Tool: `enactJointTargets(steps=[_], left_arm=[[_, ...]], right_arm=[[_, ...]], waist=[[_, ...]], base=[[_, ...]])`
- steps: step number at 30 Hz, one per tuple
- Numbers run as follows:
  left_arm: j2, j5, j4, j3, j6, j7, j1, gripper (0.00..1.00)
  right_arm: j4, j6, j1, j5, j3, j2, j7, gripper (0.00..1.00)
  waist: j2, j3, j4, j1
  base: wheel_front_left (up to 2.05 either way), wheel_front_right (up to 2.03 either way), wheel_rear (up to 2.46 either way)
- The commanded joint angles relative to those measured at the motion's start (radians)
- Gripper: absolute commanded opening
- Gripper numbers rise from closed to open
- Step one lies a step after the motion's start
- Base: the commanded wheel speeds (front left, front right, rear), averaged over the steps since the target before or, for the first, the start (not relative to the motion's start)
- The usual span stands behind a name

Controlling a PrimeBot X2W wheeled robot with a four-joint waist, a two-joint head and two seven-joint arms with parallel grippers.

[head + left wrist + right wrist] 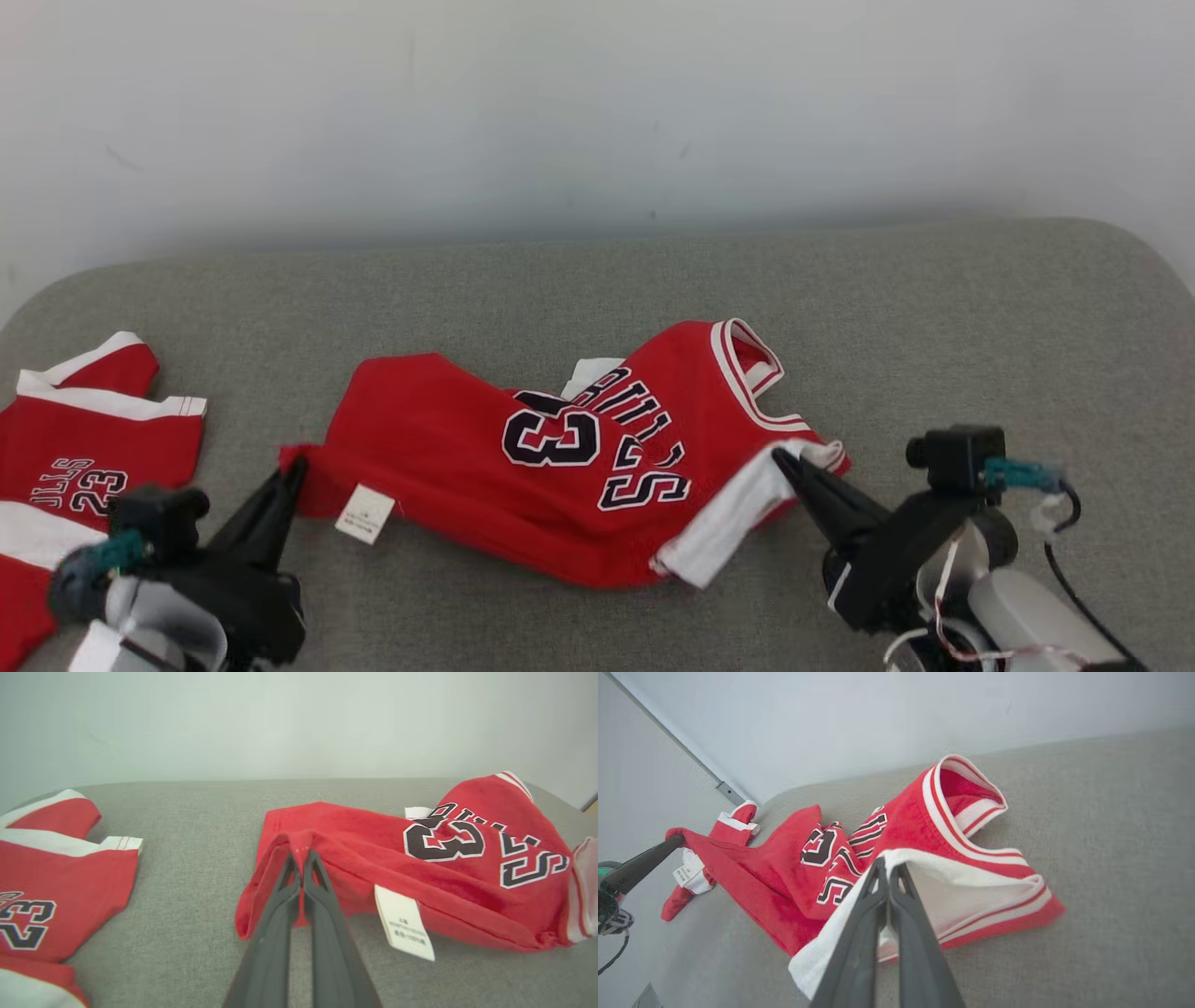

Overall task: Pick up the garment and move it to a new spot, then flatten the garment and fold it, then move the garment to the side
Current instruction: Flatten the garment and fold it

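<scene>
The left pincer (pixel 295 467) is clamped on the left hem of the red jersey (pixel 439 439). The right pincer (pixel 780 459) is clamped on its white right edge. The jersey lies on the grey counter (pixel 934 317).

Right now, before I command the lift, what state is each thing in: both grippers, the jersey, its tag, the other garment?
red jersey: rumpled, not flattened, number side up on the grey surface.
left gripper: shut on the red jersey's hem corner.
right gripper: shut on the red jersey's white edge.
care tag: flipped out, showing.
second red garment: lying loose at the left, untouched.
</scene>
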Motion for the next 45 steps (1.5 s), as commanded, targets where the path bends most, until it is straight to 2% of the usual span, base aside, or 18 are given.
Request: enactJointTargets(steps=[1,6,8,10,16,22,27,28,34,38,41,43,45], left_arm=[[0.02,0.009,-0.014,-0.004,0.003,0.009,-0.034,0.0],[0.074,-0.013,-0.078,-0.022,0.003,0.059,-0.177,0.0],[0.081,-0.084,-0.108,-0.017,0.003,0.081,-0.24,0.0],[0.116,-0.147,-0.124,-0.004,0.003,0.105,-0.307,0.0],[0.204,-0.262,-0.146,-0.075,0.003,0.2,-0.561,0.0],[0.226,-0.343,-0.093,-0.123,0.003,0.269,-0.824,0.0],[0.189,-0.418,-0.002,-0.132,0.003,0.292,-1.013,0.0],[0.189,-0.418,-0.002,-0.132,0.003,0.292,-1.013,0.0],[0.148,-0.372,0.148,-0.168,0.003,0.262,-1.222,0.0],[0.095,-0.348,0.247,-0.151,0.008,0.196,-1.348,0.0],[0.046,-0.346,0.299,-0.137,0.013,0.136,-1.418,0.0],[0.023,-0.335,0.316,-0.13,0.012,0.092,-1.468,0.0],[-0.008,-0.342,0.326,-0.135,0.009,0.055,-1.48,0.0]], right_arm=[[-0.001,0.0,-0.038,0.009,0.004,-0.014,-0.012,0.0],[0.031,0.0,-0.227,0.051,0.043,-0.03,-0.039,0.0],[0.067,0.0,-0.323,0.076,0.035,-0.016,-0.065,0.0],[0.115,0.0,-0.417,0.088,0.052,-0.009,-0.065,0.0],[0.289,0.0,-0.751,0.151,0.093,0.014,-0.105,0.0],[0.474,0.0,-1.038,0.217,0.079,0.047,-0.127,0.0],[0.633,0.0,-1.233,0.239,0.067,0.084,-0.149,0.0],[0.633,0.0,-1.233,0.239,0.067,0.084,-0.149,0.0],[0.82,0.0,-1.41,0.203,0.055,0.093,-0.246,0.0],[0.916,0.0,-1.522,0.155,0.05,0.087,-0.324,0.0],[0.936,0.0,-1.593,0.111,0.04,0.079,-0.349,0.0],[0.878,0.0,-1.653,0.082,0.006,0.056,-0.354,0.0],[0.794,0.0,-1.637,0.009,-0.03,0.052,-0.352,0.0]], waist=[[0.0,0.013,-0.005,0.0],[0.0,0.062,-0.024,0.0],[0.0,0.095,-0.037,0.0],[0.0,0.13,-0.051,0.0],[0.0,0.24,-0.077,0.0],[0.0,0.347,-0.084,0.0],[0.0,0.387,-0.088,0.0],[0.0,0.387,-0.088,0.0],[0.0,0.416,-0.087,0.0],[0.0,0.439,-0.079,0.0],[0.0,0.465,-0.067,0.0],[0.0,0.5,-0.057,0.0],[0.0,0.537,-0.049,0.0]], base=[[0.0,0.0,0.0],[0.0,0.0,0.0],[0.0,0.0,0.0],[0.0,0.0,0.0],[0.0,0.0,0.0],[0.0,0.0,0.0],[0.0,0.0,0.0],[0.0,0.0,0.0],[0.0,0.0,0.0],[0.0,0.0,0.0],[0.0,0.0,0.0],[0.0,0.0,0.0],[0.0,0.0,0.0]])
